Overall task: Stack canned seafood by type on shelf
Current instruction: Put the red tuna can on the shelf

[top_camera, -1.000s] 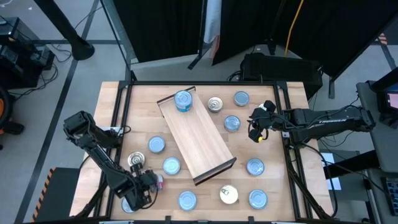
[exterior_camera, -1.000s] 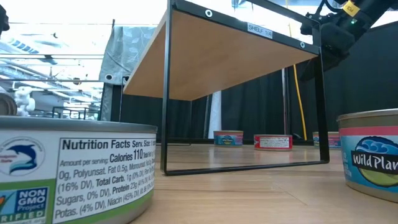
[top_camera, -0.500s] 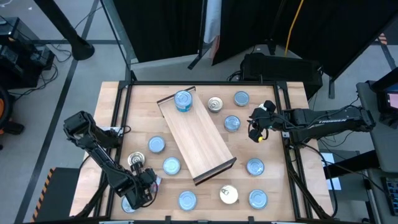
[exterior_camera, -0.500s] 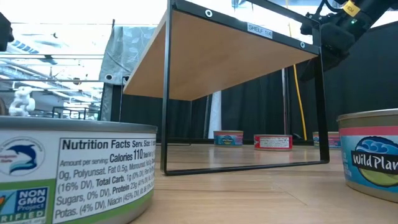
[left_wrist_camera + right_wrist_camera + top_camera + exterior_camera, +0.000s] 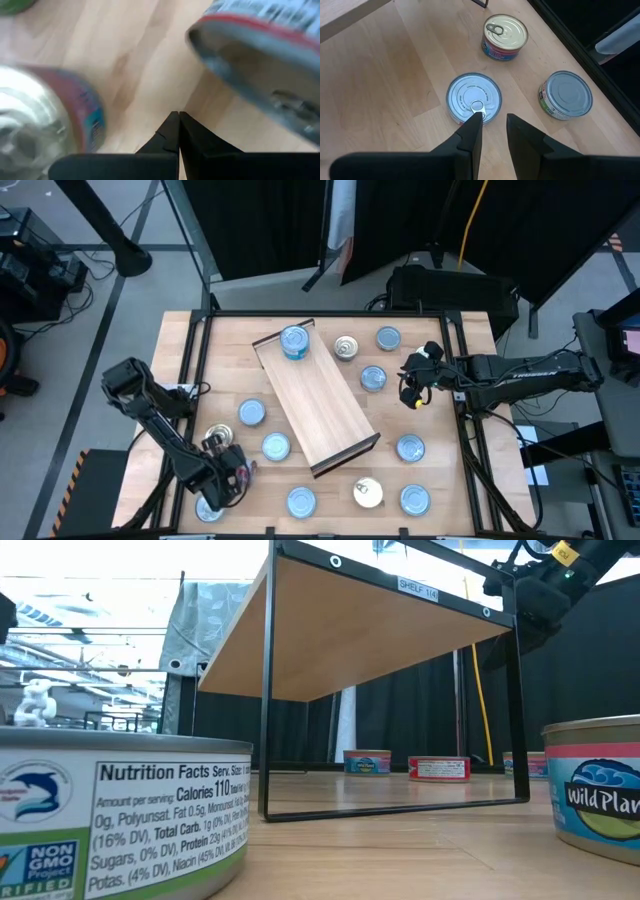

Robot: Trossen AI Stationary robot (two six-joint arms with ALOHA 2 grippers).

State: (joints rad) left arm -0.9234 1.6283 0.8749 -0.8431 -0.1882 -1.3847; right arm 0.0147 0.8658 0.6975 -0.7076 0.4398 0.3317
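The right gripper (image 5: pixel 489 126), jaws slightly parted and empty, hovers to the right of 1 round light-blue-topped tin (image 5: pixel 473 98). The left gripper (image 5: pixel 178 120) is closed, holding nothing.

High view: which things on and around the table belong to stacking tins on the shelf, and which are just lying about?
Job:
- shelf, angled across the table
- tin on the shelf
- loose blue-topped tins, e.g.
- pull-tab tin
- left gripper, shut, near corner
- right gripper, slightly apart, empty

Lying about:
- black box behind the table
- yellow cable
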